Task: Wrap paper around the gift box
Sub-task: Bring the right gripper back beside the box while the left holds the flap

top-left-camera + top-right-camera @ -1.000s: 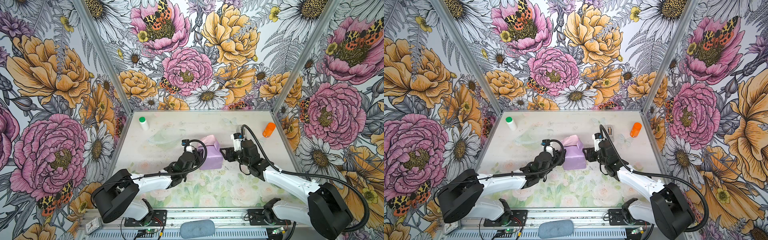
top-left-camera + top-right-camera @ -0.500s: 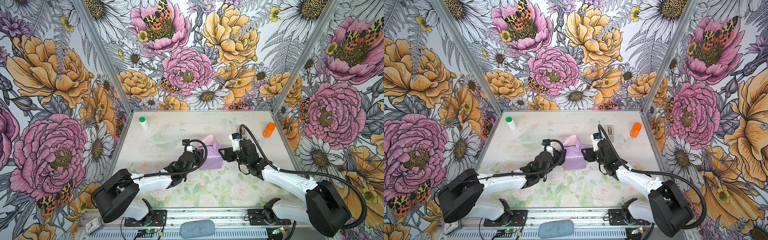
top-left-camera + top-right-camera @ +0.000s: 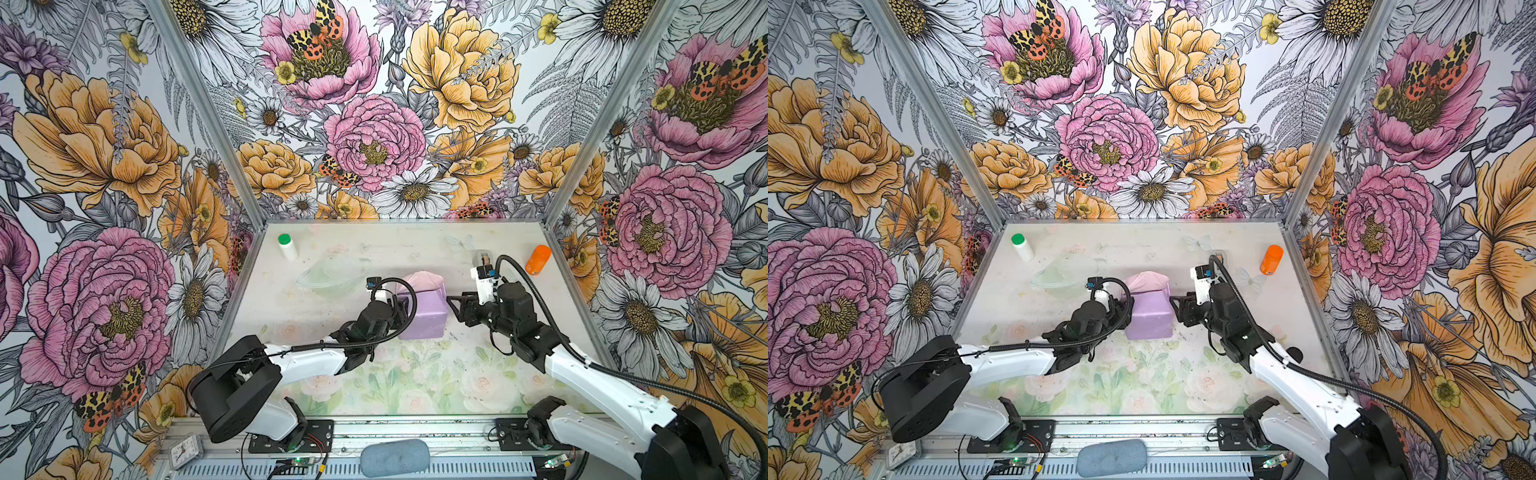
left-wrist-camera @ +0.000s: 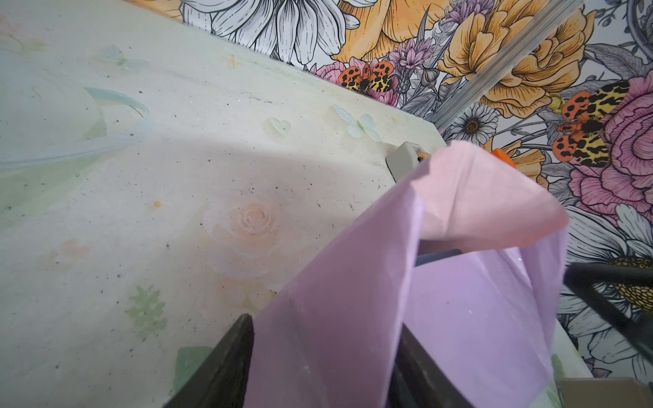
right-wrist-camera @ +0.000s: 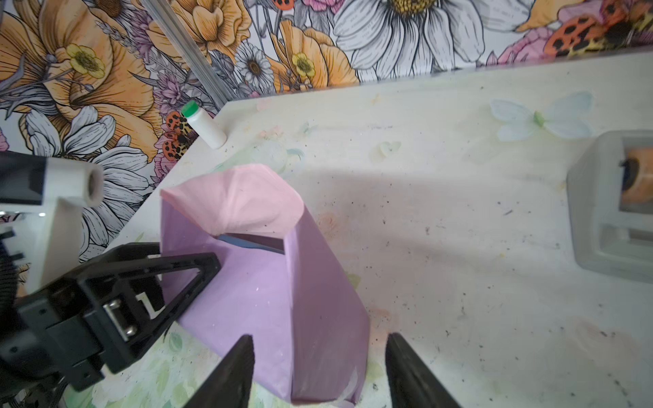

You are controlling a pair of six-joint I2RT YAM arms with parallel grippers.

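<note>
**Right arm shifted slightly; far end of parcel not yet sealed**

Since a second ago the right arm is seen to be moved, its wrist carried a little rightward. The left arm is unchanged, but the parcel's far flap has opened wider.

The left gripper [image 4: 325, 323] is reached in low, forearm stretched nearly level. It appears clamped across the gift box [image 5: 243, 242] through the paper [image 3: 422, 316].

The box is stood mid-table between the two grippers and is almost wholly covered. A navy sliver is shown beneath the far flap [image 5: 233, 201], which is arched open and unfastened.

The right gripper [image 5: 319, 337] is held higher than the left, jaws apart, astride a corner of the parcel with nothing pinched. The tape dispenser [image 5: 600, 219] is stood just beyond it.

If the clamp is eased, the flap and folds may be sprung open. The thin sheet may be torn should that corner be caught by a finger.
</note>
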